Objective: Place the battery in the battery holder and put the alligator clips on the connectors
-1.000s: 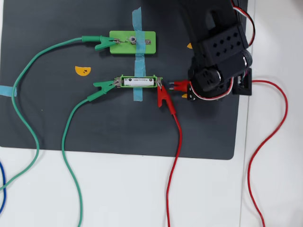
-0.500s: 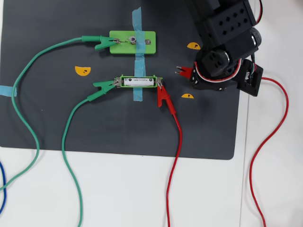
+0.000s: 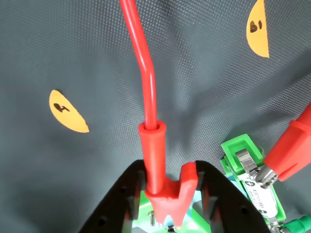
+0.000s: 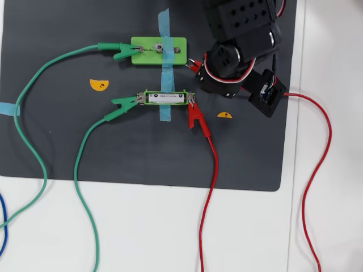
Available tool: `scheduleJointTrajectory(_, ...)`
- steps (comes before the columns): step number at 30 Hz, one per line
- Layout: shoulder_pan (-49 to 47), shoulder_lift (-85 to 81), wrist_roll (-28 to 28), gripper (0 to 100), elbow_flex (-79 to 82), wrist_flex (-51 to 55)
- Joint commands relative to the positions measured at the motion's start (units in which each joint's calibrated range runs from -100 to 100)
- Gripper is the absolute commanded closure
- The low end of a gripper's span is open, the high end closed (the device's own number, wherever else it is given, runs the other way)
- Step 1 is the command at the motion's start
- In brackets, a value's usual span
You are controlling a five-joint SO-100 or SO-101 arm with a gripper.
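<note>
I saw my gripper (image 3: pixel 167 204) squeezing a red clip (image 4: pixel 194 65), just right of the green plate (image 4: pixel 159 51). The battery (image 4: pixel 165 98) lay inside the battery holder (image 4: pixel 168 91). Another red clip (image 4: pixel 196 118) and a green clip (image 4: pixel 123 102) bit its two ends.

Overhead: battery (image 4: pixel 165 98) in holder (image 4: pixel 146 98), plate (image 4: pixel 144 56) behind; clips (image 4: pixel 126 103) at both holder ends.
</note>
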Motion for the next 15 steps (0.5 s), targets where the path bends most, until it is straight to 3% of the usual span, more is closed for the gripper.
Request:
scheduleJointTrajectory(1,0.96,-3.94,-1.61,99,3.21,-5.22)
scheduleJointTrajectory(15,4.99,-4.62,-3.33,99,6.72,-6.42)
